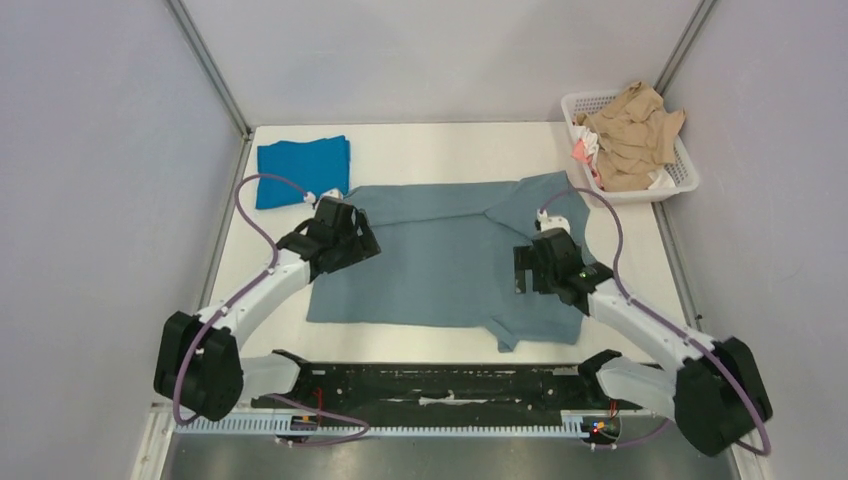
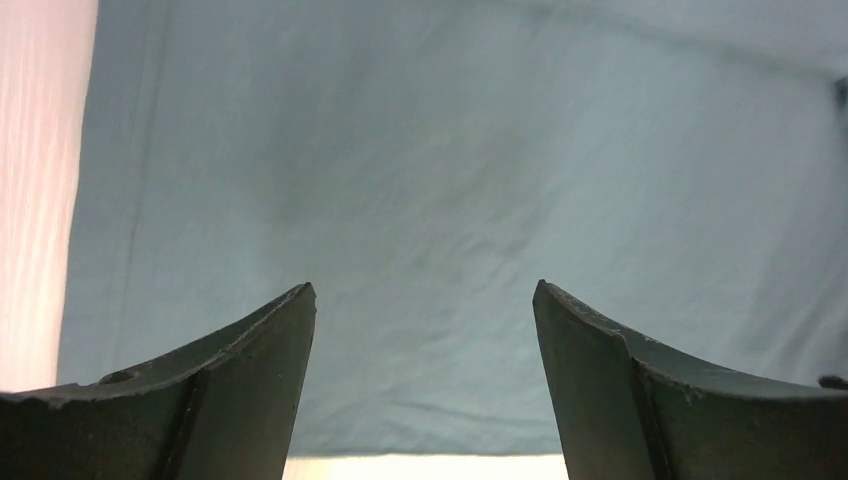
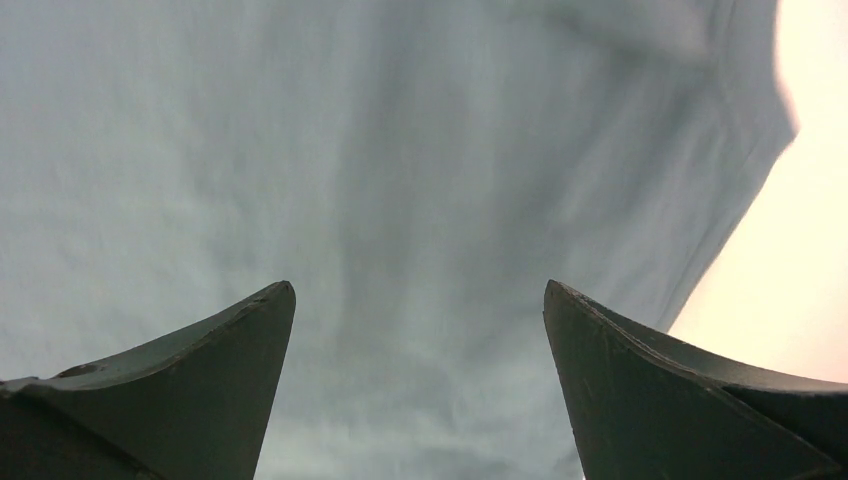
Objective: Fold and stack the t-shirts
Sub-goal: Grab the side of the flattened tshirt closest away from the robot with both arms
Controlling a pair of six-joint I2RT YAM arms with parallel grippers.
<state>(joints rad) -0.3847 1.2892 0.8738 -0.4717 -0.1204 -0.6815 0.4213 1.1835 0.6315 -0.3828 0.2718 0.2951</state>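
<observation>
grey-blue t-shirt (image 1: pixel 440 260) spread flat; cobalt t-shirt (image 1: pixel 300 170) folded, far-left.

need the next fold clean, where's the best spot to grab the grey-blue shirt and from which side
Probably the near sleeve, coming low from the near side: it juts past the body's edge, so a finger can slide under. The grey-blue shirt lies flat, and its middle, under the open left hand and right hand, offers nothing to pinch.

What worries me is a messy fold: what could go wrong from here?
1. The left gripper and right gripper hang open over cloth of the grey-blue t-shirt, not at an edge; closing here may bunch it.
2. The folded cobalt blue t-shirt lies close to its far left corner; dragging the cloth might disturb it.
</observation>
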